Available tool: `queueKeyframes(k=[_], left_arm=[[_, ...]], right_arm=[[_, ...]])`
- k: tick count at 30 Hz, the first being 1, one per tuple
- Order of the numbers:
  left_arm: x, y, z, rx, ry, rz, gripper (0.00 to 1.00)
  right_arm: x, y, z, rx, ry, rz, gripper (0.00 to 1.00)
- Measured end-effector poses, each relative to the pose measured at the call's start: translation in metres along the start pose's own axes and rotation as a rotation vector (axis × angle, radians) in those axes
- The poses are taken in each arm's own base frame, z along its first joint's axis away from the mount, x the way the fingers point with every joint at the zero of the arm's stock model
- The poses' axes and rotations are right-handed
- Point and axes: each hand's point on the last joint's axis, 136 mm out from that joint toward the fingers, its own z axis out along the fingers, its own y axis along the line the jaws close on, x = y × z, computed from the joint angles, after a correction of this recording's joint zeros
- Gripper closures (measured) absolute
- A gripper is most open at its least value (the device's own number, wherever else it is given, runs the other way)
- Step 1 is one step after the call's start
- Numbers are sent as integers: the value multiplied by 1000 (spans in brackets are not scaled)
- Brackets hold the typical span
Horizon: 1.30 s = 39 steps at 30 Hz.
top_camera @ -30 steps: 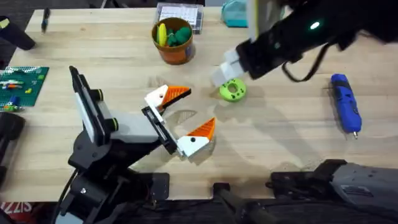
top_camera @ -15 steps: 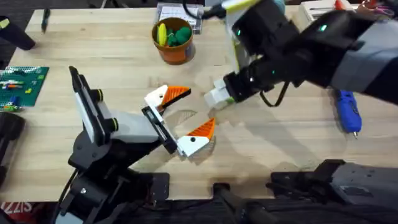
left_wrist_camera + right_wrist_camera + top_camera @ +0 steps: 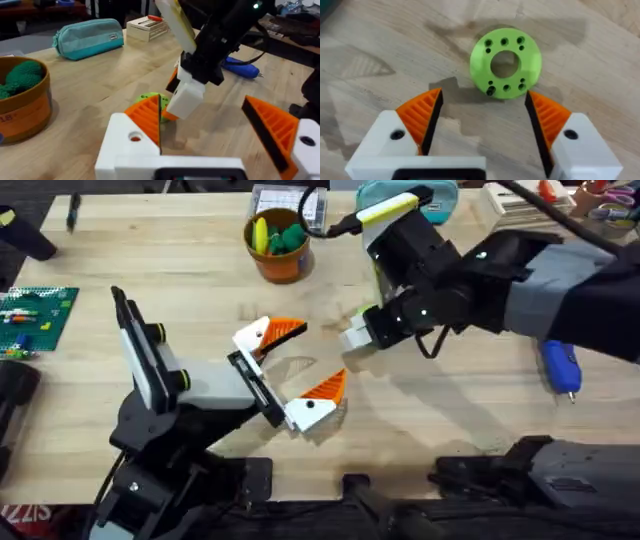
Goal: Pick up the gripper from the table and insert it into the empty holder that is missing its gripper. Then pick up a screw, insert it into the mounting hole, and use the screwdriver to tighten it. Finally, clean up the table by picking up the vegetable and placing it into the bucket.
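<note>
Movement over the last second belongs to the right arm: it has dropped almost straight down over the green plastic ring with a round centre hole and small screw holes (image 3: 505, 63), which was plain to see from above a moment ago and is now covered by the arm there. The right gripper (image 3: 482, 120) now hangs directly over the ring, its white fingers with orange ribbed pads (image 3: 422, 114) spread wide on either side and holding nothing. Contact with the ring has not been made, as far as I can tell.

The left gripper (image 3: 292, 366) has not budged; it sits mid-worktop, fingers wide apart and empty.

That green piece seems to be what the right gripper is after, so I'd judge a grasp is imminent. The small terracotta-orange bucket (image 3: 278, 262), already holding yellow and green items, stands near the far edge of the light wooden butcher-block worktop (image 3: 180, 280). The blue cylindrical powered screwdriver (image 3: 561, 367) lies at the right.
</note>
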Motion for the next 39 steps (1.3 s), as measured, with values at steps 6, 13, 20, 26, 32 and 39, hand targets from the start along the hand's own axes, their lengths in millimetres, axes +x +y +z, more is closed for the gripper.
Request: queueKeyframes(k=[6,13,20,26,32,39], left_arm=[[0,0,0,0,0,0,13],[0,0,0,0,0,0,13],[0,0,0,0,0,0,13],[0,0,0,0,0,0,13],[0,0,0,0,0,0,13],[0,0,0,0,0,0,13]], right_arm=[[0,0,0,-2,1,-44,263],[-2,-10,1,5,2,-106,261],[-2,-11,2,-71,6,-176,271],[-1,-6,1,-105,6,-239,385],[3,-6,7,-109,27,-291,512],[14,-6,27,-112,99,-308,577]])
